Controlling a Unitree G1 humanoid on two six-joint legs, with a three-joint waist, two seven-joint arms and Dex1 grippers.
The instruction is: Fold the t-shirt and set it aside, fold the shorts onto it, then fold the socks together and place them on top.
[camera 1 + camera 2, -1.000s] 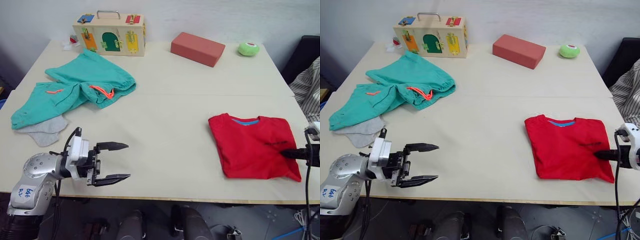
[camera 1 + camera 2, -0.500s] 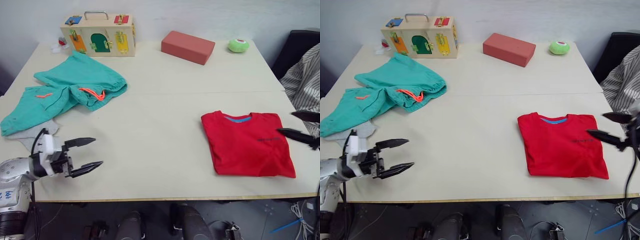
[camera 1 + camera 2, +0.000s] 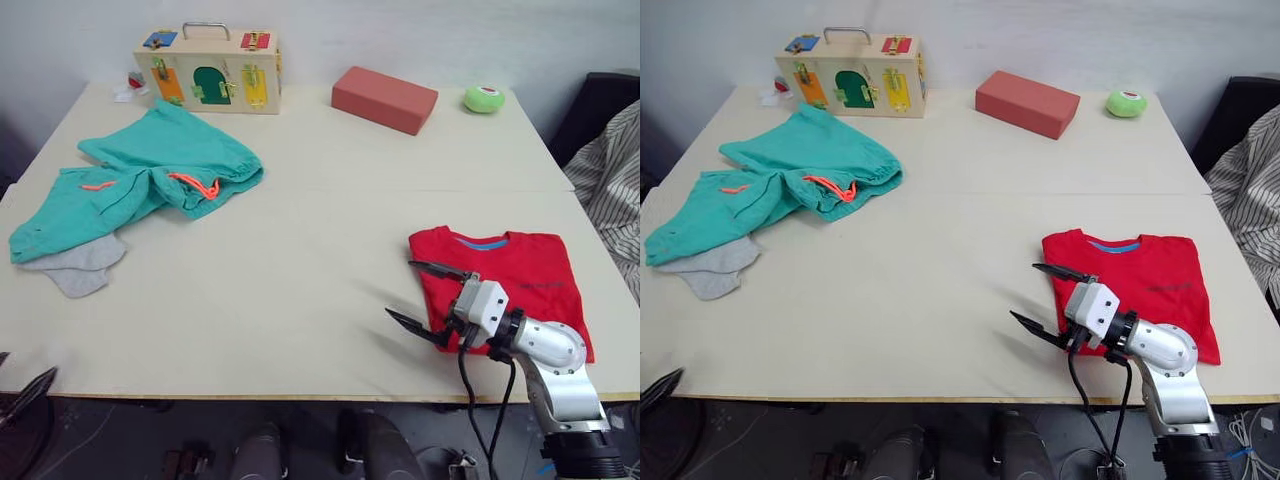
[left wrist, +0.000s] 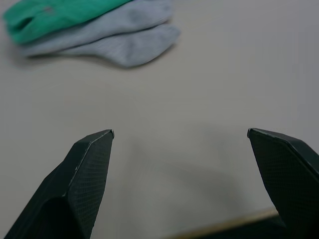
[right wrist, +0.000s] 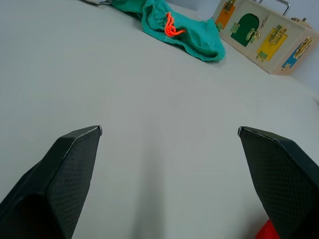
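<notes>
The red t-shirt (image 3: 520,283) lies folded flat near the table's front right. My right gripper (image 3: 399,288) is open and empty, pointing left over the bare table just beside the shirt's left edge. The teal shorts (image 3: 150,178) lie crumpled at the far left, their orange drawstring (image 5: 170,26) showing. The grey socks (image 3: 76,264) sit just in front of the shorts, partly tucked under them. My left gripper (image 4: 180,132) is open and empty, low over the table's front left edge, with the socks (image 4: 119,40) ahead of it.
A wooden latch box (image 3: 208,70), a red block (image 3: 385,98) and a green round object (image 3: 484,98) stand along the back of the table (image 3: 300,250). Striped cloth (image 3: 610,185) and a dark chair sit off the right edge.
My right gripper has opened, let go of the t-shirt's right side, and swung to its left edge. My left gripper has drawn back to the front left edge. The camera shifted.
</notes>
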